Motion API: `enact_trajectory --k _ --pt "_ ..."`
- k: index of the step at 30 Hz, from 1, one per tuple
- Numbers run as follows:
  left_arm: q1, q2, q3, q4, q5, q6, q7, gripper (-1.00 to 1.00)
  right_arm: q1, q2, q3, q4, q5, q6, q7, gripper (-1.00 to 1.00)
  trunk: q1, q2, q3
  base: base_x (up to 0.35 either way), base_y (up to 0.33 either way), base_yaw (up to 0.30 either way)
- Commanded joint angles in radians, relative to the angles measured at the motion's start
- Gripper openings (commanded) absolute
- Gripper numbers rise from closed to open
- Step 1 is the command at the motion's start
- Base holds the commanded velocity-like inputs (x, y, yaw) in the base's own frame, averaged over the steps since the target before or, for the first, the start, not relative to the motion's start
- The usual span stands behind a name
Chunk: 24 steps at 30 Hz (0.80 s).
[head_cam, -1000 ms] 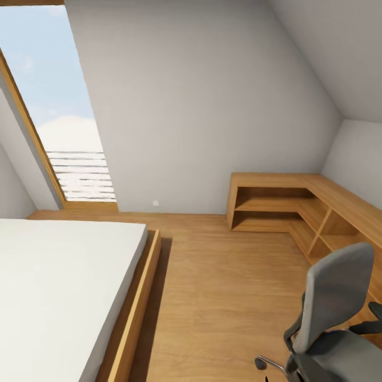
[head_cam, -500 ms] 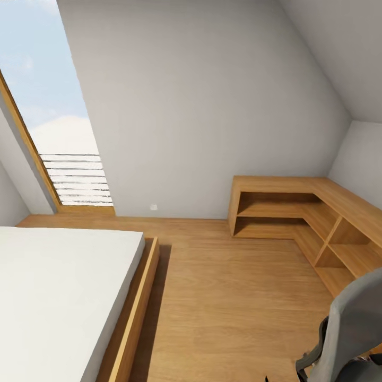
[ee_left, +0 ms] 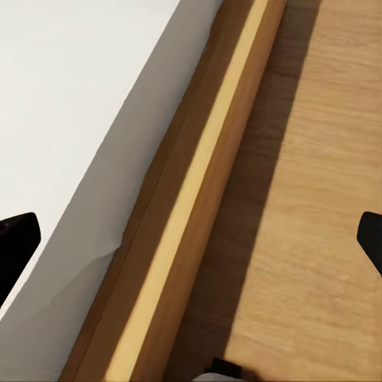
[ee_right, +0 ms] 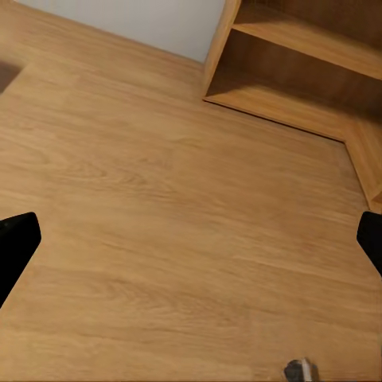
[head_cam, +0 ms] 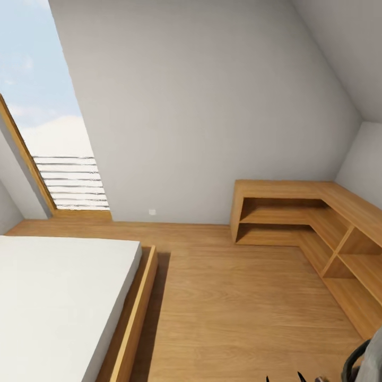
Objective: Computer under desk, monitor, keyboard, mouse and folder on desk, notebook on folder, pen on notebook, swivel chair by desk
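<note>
I am in the bedroom, facing a sloped white wall over light wood floor [head_cam: 233, 307]. A sliver of the swivel chair [head_cam: 375, 356], grey with a black arc, sits at the head view's lower right corner. The desk, computer, monitor, keyboard, mouse, folder, notebook and pen are out of view. My left gripper [ee_left: 191, 247] is open, its dark fingertips [ee_left: 16, 243] wide apart above the bed's wooden frame [ee_left: 187, 207]. My right gripper [ee_right: 191, 247] is open too, its fingertips [ee_right: 14, 239] spread over bare floor with nothing between them.
A white-sheeted bed [head_cam: 53, 302] on a wooden frame takes up the left. A low L-shaped wooden shelf unit [head_cam: 297, 207] runs along the back and right walls. A tall slanted window [head_cam: 48, 138] is at the left. Open floor lies between bed and shelves.
The head view has swung so that the chair has slid almost out at the lower right and more of the shelf unit shows. This is camera motion; nothing in the room has moved.
</note>
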Motion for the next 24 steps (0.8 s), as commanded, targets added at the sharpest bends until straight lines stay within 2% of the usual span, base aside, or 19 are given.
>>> enact_trajectory --k 1,24 --pt "-0.001 0.0 -0.009 0.0 0.004 -0.001 0.006 1.0 -0.001 -0.001 -0.001 0.002 0.011 -0.002 -0.009 1.0 0.001 -0.002 -0.002 0.321 0.0 0.0" --pt "-0.001 0.0 -0.009 0.0 0.004 0.002 0.006 1.0 -0.001 -0.002 -0.001 0.002 0.011 -0.002 -0.008 1.0 0.001 -0.002 -0.002 0.321 0.0 0.0"
